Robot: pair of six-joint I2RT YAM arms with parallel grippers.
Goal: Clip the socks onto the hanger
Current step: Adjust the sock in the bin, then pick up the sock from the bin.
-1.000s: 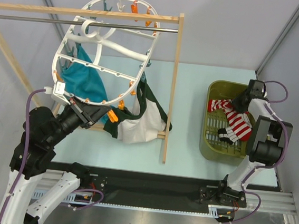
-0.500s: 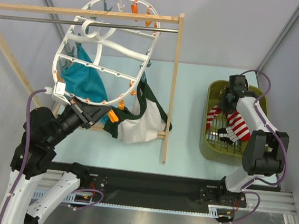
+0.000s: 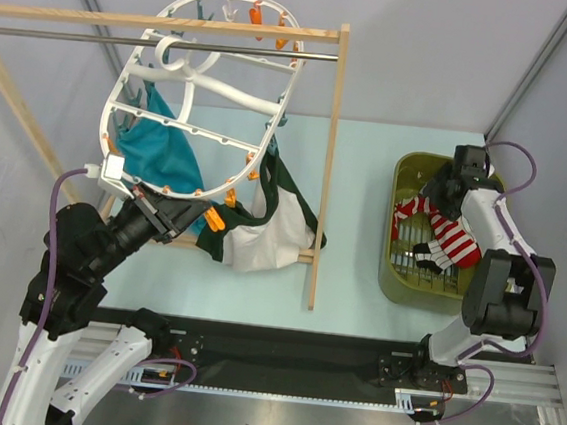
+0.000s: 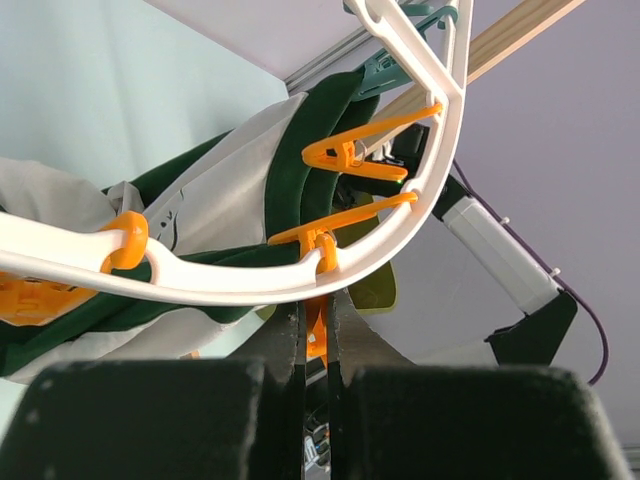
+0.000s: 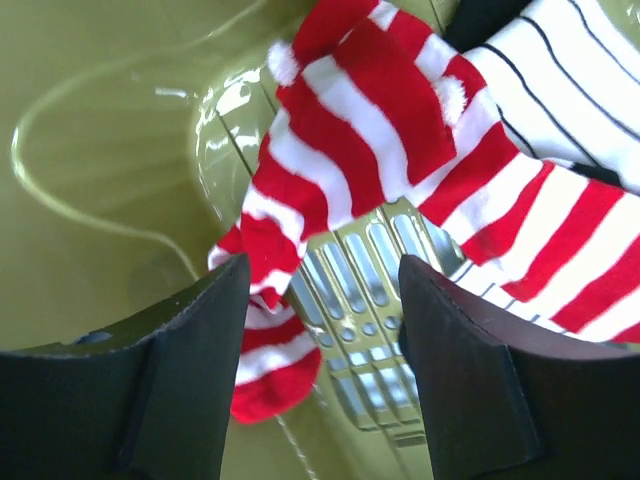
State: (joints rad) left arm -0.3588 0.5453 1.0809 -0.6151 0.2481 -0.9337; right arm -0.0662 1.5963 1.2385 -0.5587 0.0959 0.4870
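The right jaws hang spread above the socks point(image 5: 330, 130) lying in the olive basket point(image 3: 392, 263), while the left jaws pinch an orange clip point(image 4: 316, 335) on the hanger point(image 4: 200, 285) well left of that basket, so seemingly no sock is clipped yet.

A wooden rack point(image 3: 329, 167) is set across the desk's left half; a teal cloth point(image 3: 163, 156) and a green-and-white garment point(image 3: 267, 226) are hung within it. An olive basket point(image 3: 393, 233) is placed near the right edge.
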